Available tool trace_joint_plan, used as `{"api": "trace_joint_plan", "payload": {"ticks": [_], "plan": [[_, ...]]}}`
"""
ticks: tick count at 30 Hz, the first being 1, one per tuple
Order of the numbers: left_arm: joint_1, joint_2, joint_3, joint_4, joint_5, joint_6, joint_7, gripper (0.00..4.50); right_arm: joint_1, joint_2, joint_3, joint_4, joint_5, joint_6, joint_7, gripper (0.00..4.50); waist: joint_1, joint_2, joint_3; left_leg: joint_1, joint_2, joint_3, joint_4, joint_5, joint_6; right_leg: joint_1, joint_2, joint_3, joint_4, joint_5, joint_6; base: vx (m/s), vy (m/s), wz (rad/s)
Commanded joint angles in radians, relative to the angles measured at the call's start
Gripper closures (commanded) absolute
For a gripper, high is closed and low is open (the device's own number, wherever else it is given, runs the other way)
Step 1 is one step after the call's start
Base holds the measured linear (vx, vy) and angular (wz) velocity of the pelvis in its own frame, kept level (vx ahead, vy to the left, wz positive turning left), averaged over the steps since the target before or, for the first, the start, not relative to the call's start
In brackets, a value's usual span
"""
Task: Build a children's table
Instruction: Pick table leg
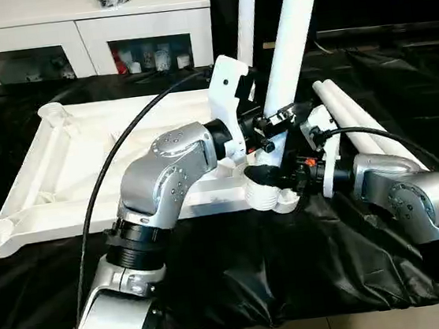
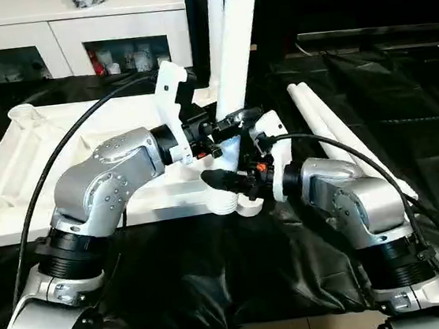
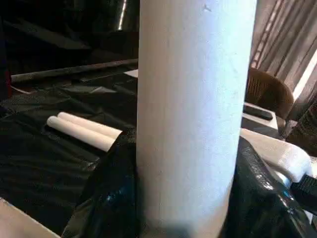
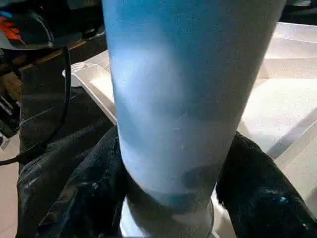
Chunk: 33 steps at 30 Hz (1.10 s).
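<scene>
Two claws are working one upright leg (image 1: 288, 37) at upper centre frame. Left claw (image 1: 267, 131) is gripping it well above the corner socket (image 1: 270, 194); right claw (image 1: 284, 174) is sitting lower with its fingers either side of the leg base, but I can't tell whether it's clamping. Tabletop (image 1: 70, 173) is lying underside-up on the black-covered desk (image 1: 239, 265), centre left. Two spare legs (image 1: 349, 122) are lying centre right. Another upright leg (image 1: 246, 14) is standing top centre. White cabinet (image 1: 82, 37) is sitting upper left.
</scene>
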Motion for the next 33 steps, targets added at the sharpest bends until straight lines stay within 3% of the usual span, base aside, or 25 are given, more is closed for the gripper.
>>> {"api": "trace_joint_plan", "payload": {"ticks": [1,5,11,13,14,19,21,23,24,27,28,30,31,32,33], "plan": [[-0.014,-0.010,-0.024,-0.034,-0.016,0.012,-0.036,2.62,-0.006,-0.009,0.002,0.025,-0.020,-0.009,-0.009,2.17,-0.001,-0.021,-0.078,0.015,0.024,-0.011,-0.063,-0.204,0.018,0.050,-0.028,0.029,-0.073,-0.316,-0.167,0.000,0.000,0.00],[-0.018,-0.012,-0.022,-0.032,-0.018,0.015,-0.038,2.62,-0.004,-0.008,0.001,0.027,-0.018,-0.005,-0.002,2.53,-0.001,-0.022,-0.078,0.014,0.024,-0.011,-0.062,-0.204,0.019,0.051,-0.029,0.029,-0.072,-0.313,-0.168,0.000,0.000,0.00],[-0.024,-0.012,-0.014,-0.024,-0.025,0.030,-0.032,2.62,-0.003,-0.004,0.001,0.030,-0.020,-0.006,-0.004,2.61,0.000,-0.022,-0.079,0.015,0.024,-0.011,-0.062,-0.196,0.021,0.052,-0.028,0.029,-0.070,-0.296,-0.175,0.000,0.000,0.00],[-0.026,-0.009,-0.007,-0.028,-0.043,0.032,-0.054,1.92,-0.001,0.001,-0.002,0.032,-0.024,-0.013,-0.011,2.61,0.000,-0.021,-0.079,0.014,0.023,-0.011,-0.062,-0.196,0.021,0.052,-0.028,0.029,-0.070,-0.297,-0.176,0.000,0.000,0.00],[-0.026,-0.008,-0.006,-0.029,-0.044,0.031,-0.054,1.92,-0.001,0.002,-0.002,0.032,-0.024,-0.014,-0.011,2.61,0.000,-0.019,-0.078,0.015,0.023,-0.011,-0.062,-0.198,0.021,0.052,-0.029,0.029,-0.070,-0.300,-0.177,0.000,0.000,0.00],[-0.036,-0.046,0.058,-0.012,-0.058,-0.037,-0.014,1.59,0.008,0.023,-0.015,0.028,-0.026,-0.026,-0.039,2.61,0.001,-0.022,-0.079,0.014,0.023,-0.011,-0.061,-0.197,0.019,0.053,-0.029,0.029,-0.071,-0.292,-0.183,0.000,0.000,0.00],[-0.058,-0.101,0.159,-0.011,-0.141,-0.070,0.022,1.50,0.015,0.053,-0.053,0.031,-0.018,-0.044,-0.085,2.61,0.002,-0.025,-0.079,0.013,0.023,-0.010,-0.060,-0.197,0.021,0.053,-0.032,0.028,-0.071,-0.300,-0.187,0.000,0.000,0.00],[-0.065,-0.111,0.190,-0.011,-0.160,-0.073,0.042,1.50,0.017,0.066,-0.069,0.032,-0.012,-0.043,-0.104,2.61,0.003,-0.025,-0.081,0.013,0.023,-0.010,-0.059,-0.197,0.021,0.053,-0.032,0.027,-0.070,-0.298,-0.192,0.000,0.000,0.00],[-0.069,-0.113,0.198,-0.010,-0.155,-0.099,0.048,1.50,0.015,0.072,-0.077,0.034,-0.010,-0.044,-0.116,2.61,0.002,-0.032,-0.079,0.014,0.023,-0.010,-0.061,-0.200,0.026,0.052,-0.030,0.026,-0.072,-0.307,-0.186,0.000,0.000,0.00],[-0.074,-0.100,0.207,0.012,-0.122,-0.159,0.049,1.50,0.010,0.083,-0.092,0.050,-0.019,-0.067,-0.146,2.62,0.002,-0.029,-0.076,0.012,0.022,-0.012,-0.063,-0.205,0.027,0.050,-0.030,0.026,-0.078,-0.337,-0.158,0.000,0.000,0.00],[-0.071,-0.074,0.206,0.033,-0.101,-0.169,0.033,1.50,0.009,0.087,-0.098,0.059,-0.037,-0.088,-0.166,2.62,0.002,-0.020,-0.079,0.013,0.022,-0.013,-0.064,-0.201,0.020,0.051,-0.029,0.027,-0.075,-0.330,-0.151,0.000,0.000,0.00],[-0.065,-0.033,0.184,0.064,-0.058,-0.187,0.007,1.50,0.006,0.089,-0.103,0.073,-0.054,-0.099,-0.189,2.62,-0.001,-0.020,-0.079,0.015,0.019,-0.012,-0.064,-0.204,0.012,0.049,-0.025,0.027,-0.077,-0.325,-0.136,0.000,0.000,0.00],[-0.048,0.011,0.140,0.089,-0.008,-0.227,-0.044,1.50,0.006,0.081,-0.097,0.085,-0.083,-0.117,-0.210,2.62,0.002,0.010,-0.079,0.019,0.019,-0.017,-0.066,-0.212,0.003,0.047,-0.027,0.027,-0.076,-0.328,-0.133,0.000,0.000,0.00],[-0.041,0.029,0.120,0.100,0.013,-0.240,-0.062,1.50,0.006,0.078,-0.095,0.089,-0.094,-0.122,-0.218,2.62,-0.004,0.000,-0.078,0.019,0.019,-0.014,-0.067,-0.223,-0.002,0.045,-0.022,0.027,-0.084,-0.332,-0.123,0.000,0.000,0.00],[-0.010,0.101,0.028,0.140,0.097,-0.295,-0.148,1.50,0.011,0.066,-0.094,0.103,-0.127,-0.134,-0.244,2.62,-0.003,0.006,-0.080,0.021,0.018,-0.018,-0.068,-0.228,-0.011,0.047,-0.023,0.026,-0.081,-0.317,-0.124,0.000,0.000,0.00]]}}
